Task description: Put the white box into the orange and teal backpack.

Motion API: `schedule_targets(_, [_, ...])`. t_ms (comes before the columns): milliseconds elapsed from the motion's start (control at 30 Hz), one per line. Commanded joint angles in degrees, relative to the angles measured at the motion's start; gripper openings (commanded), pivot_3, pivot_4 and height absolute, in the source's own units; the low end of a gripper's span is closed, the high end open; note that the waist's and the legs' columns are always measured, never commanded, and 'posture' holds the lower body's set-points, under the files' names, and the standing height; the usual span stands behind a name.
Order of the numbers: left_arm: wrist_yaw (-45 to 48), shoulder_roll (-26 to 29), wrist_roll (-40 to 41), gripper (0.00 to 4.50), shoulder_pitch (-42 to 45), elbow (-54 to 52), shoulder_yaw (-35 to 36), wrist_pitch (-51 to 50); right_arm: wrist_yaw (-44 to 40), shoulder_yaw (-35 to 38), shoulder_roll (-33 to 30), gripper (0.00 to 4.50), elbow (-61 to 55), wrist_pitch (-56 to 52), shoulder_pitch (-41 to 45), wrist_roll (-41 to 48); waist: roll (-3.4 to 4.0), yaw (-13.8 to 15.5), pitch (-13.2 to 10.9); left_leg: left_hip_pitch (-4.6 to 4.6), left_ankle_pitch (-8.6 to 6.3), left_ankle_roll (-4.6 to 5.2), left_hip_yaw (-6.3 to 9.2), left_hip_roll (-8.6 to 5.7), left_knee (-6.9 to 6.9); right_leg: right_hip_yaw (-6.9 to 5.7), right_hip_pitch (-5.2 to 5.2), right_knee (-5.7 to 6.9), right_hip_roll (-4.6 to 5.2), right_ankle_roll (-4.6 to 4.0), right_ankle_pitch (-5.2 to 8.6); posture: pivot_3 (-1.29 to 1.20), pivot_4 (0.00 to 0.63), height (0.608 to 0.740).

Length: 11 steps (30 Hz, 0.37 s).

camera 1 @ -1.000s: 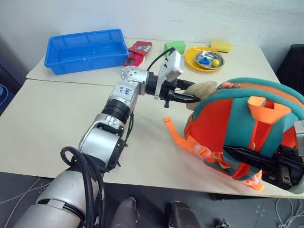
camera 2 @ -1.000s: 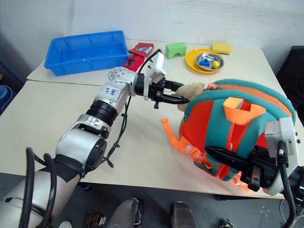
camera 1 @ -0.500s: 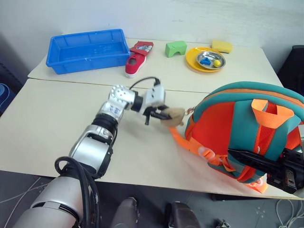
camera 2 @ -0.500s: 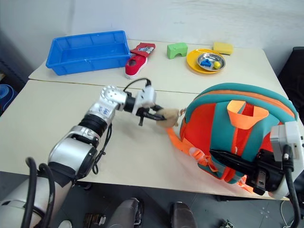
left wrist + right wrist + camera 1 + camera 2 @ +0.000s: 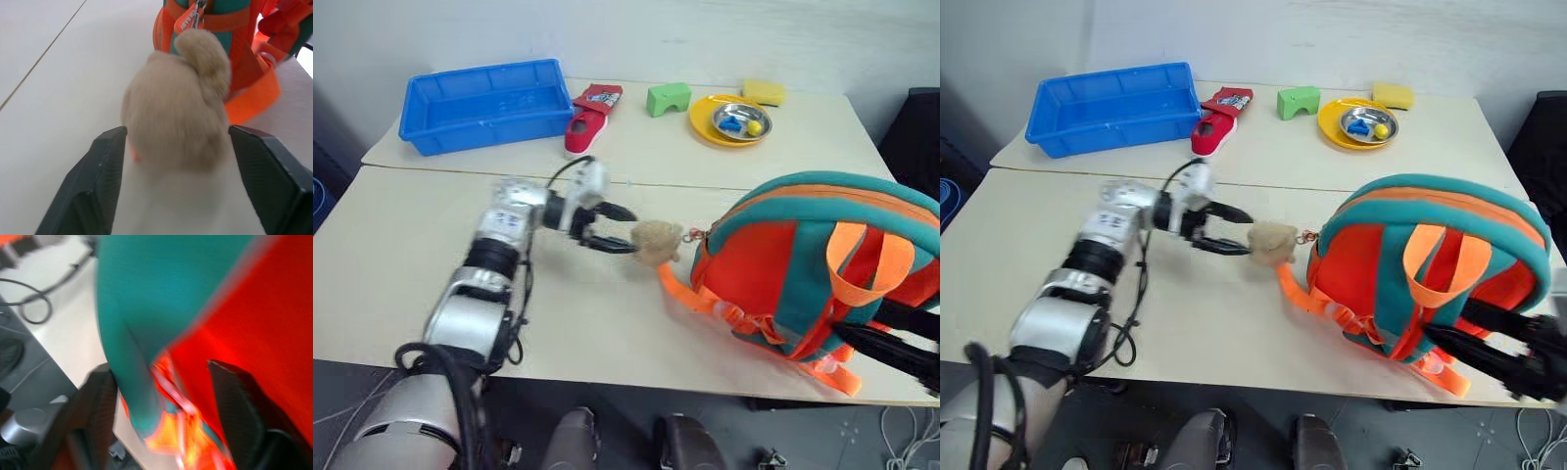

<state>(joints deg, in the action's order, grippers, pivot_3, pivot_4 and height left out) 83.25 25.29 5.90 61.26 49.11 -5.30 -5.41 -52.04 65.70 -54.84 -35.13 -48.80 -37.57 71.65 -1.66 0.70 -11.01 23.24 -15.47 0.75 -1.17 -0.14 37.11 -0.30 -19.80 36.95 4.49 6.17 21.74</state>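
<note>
Orange and teal backpack [image 5: 813,264] lies at the table's [image 5: 401,255] near right edge — white box not seen. Left claw [image 5: 615,230] spread open, tan plush toy [image 5: 178,103] just beyond its fingertips. Right claw [image 5: 161,382] — spread wide against the backpack's lower corner.

Orange and teal backpack [image 5: 1430,264]: bulky, lying at the tabletop's front right corner, strap side up, bright orange webbing loops across it, one strap trailing toward the table's middle. Small tan plush toy [image 5: 1270,242] clipped to its left end, resting on the tabletop.
</note>
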Motion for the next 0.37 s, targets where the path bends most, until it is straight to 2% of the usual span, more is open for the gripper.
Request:
schedule_targets(33, [5.67, 7.03, 5.1, 4.49, -3.04, -10.72, 2.72, -9.8, -10.38, 12.48, 0.25, 3.9, 5.58, -1.61, -6.01, -2.68, 0.01, 0.02, 0.0, 0.01, -0.02, 0.04, 0.0, -0.01, -0.01, 0.01, 0.0, -0.03, 0.03, 0.0, 0.0, 0.0, 0.15, 0.74])
schedule_targets(100, [7.8, 12.06, 7.36, 4.5, -5.37, -16.12, 3.97, -14.98, -14.79, 17.78, 0.14, 4.46, 10.0, -2.06, -9.67, -4.66, 0.01, 0.13, -0.01, 0.0, -0.04, 0.06, 0.05, -0.01, 0.01, 0.0, 0.05, -0.06, 0.06, -0.01, 0.0, 0.0, 0.15, 0.74])
schedule_targets(233, [6.94, 20.79, 11.88, 4.5, -9.48, -23.49, 7.34, -20.69, -18.5, 23.14, -0.65, 4.46, 20.23, -0.24, -12.68, -9.65, 0.01, -0.03, -0.01, -0.04, -0.12, 0.05, 0.13, -0.01, -0.08, 0.01, 0.15, -0.23, 0.19, -0.07, 0.02, 0.0, 0.15, 0.74])
schedule_targets(367, [-0.64, 19.94, 13.44, 4.5, -13.47, -29.89, 8.75, -21.76, -16.22, 19.82, -0.76, 4.46, 22.91, 0.49, -8.18, -10.82, 0.12, 0.19, 0.06, -0.08, -0.18, 0.03, 0.24, -0.03, -0.1, -0.1, 0.28, -0.47, 0.33, -0.18, 0.0, 0.0, 0.15, 0.74])
